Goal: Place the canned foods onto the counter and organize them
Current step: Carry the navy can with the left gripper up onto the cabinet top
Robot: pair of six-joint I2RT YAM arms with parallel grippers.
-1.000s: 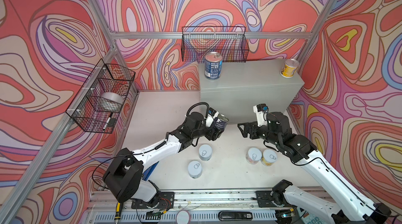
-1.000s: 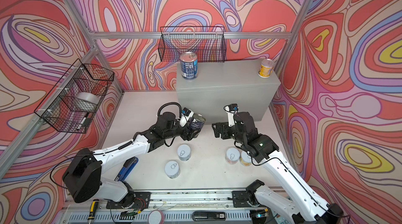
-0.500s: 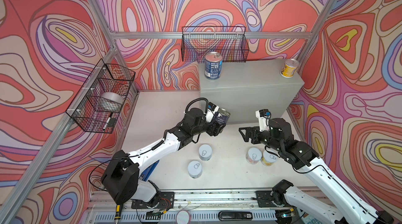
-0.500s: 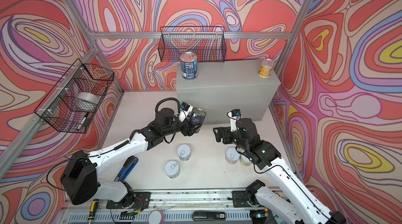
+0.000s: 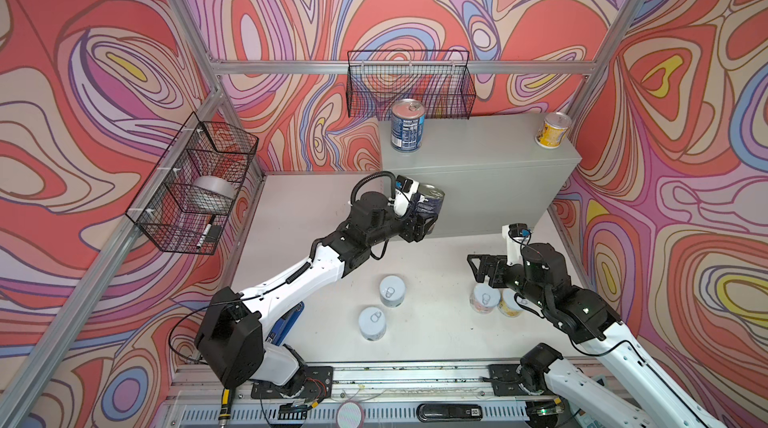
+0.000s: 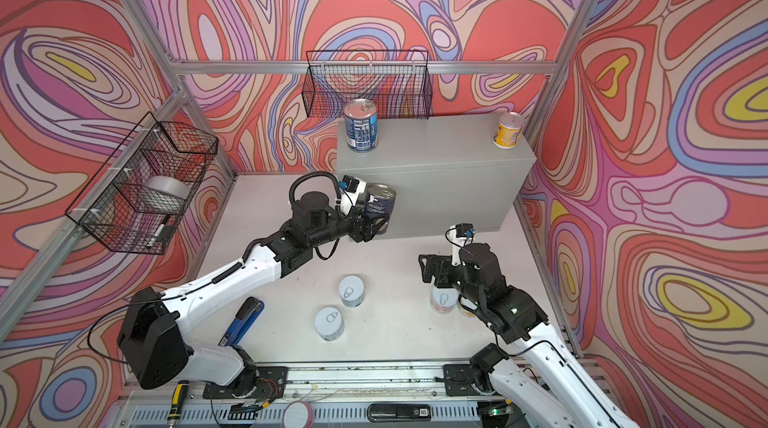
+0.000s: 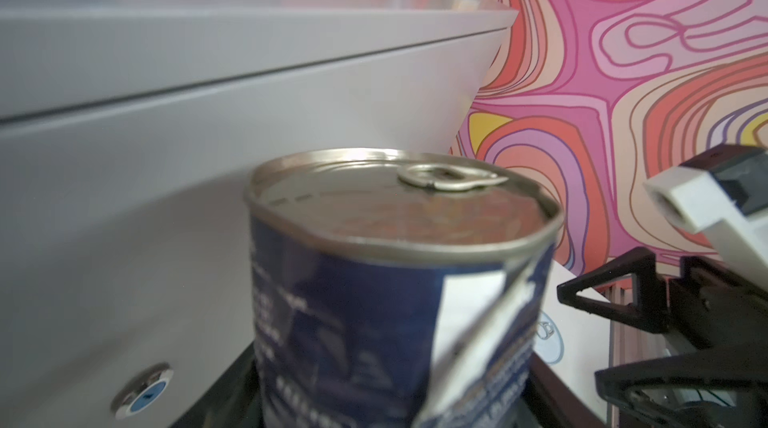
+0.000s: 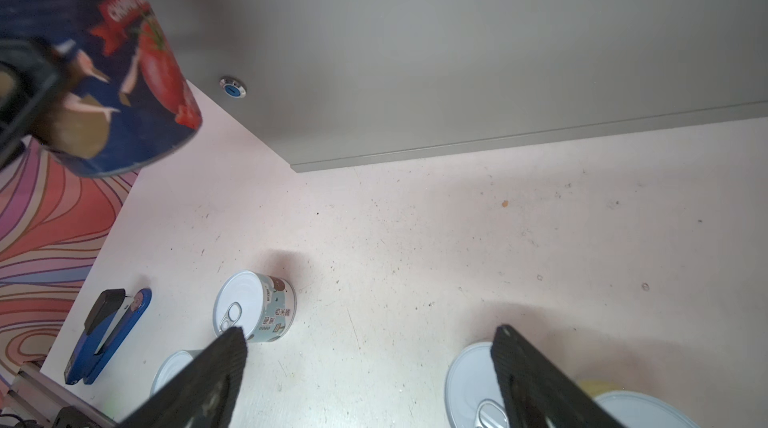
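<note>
Up front, 2 squat pale round tins [image 5: 372, 323] sit on the speckled white floor [image 5: 436, 268]. The right gripper [image 5: 474, 268], ribbed jaws spread wide, hovers above 2 silver-lidded tins [image 5: 484, 300]. The left gripper [image 5: 424, 220] clamps a tall glossy dark-blue tin [image 5: 430, 199], held up before the smooth grey metal counter [image 5: 478, 164]; on top, 1 matching blue tin [image 5: 407, 126] and 1 yellow tin [image 5: 550, 137]

Seven cans, two baskets, two grippers, one counter.
Two tall: held blue can [image 5: 430, 202] in the left gripper [image 5: 424, 222], far blue can [image 5: 407, 125] on the counter [image 5: 478, 155] beyond it. Five short: far yellow can [image 5: 551, 130] beyond the right gripper [image 5: 473, 268], pink can [image 5: 484, 297] and near yellow can [image 5: 508, 306] just below it, pale can [image 5: 391, 291] and other pale can [image 5: 372, 324] well to its left. Back basket [image 5: 409, 85], side basket [image 5: 195, 184]; one tape roll [image 5: 214, 193], one stapler [image 6: 241, 322].
</note>
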